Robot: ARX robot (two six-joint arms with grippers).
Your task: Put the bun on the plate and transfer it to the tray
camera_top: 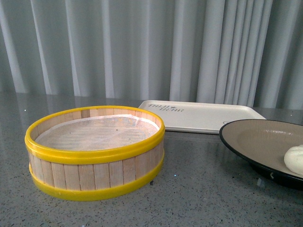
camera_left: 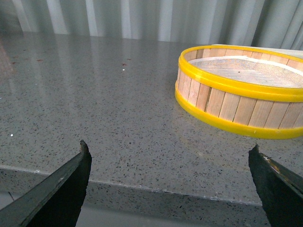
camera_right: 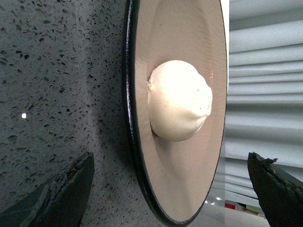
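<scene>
1. Left gripper (camera_left: pixel 169 145): jaws spread wide, with nothing between them. It sits low by the table's near edge and points almost level across the top. The steamer basket lies ahead, well apart.
2. Right gripper (camera_right: pixel 169 156): jaws spread wide and holding nothing. The wrist is rolled onto its side, so the tabletop runs upright in its view. The plate and bun lie ahead in line with the gap, and no contact shows.
3. Neither arm appears in the front view.
4. Table (camera_top: pixel 203 189): grey speckled stone top that carries all the items.
5. Curtain (camera_top: pixel 142 47): pale grey pleats behind the table.
6. Tray (camera_top: pixel 203 118): cream-white and rectangular, with dark lettering near one edge. It lies flat at the back, behind the basket and plate, with nothing visible on it.
7. Steamer basket (camera_top: pixel 94 175): round, with wooden slats, yellow bands and a pale liner. It stands front left.
8. Plate (camera_top: pixel 255 137): beige inside with a black rim, at front right, partly out of frame.
9. Bun (camera_top: pixel 294 159): white and pleated, resting on the plate.
</scene>
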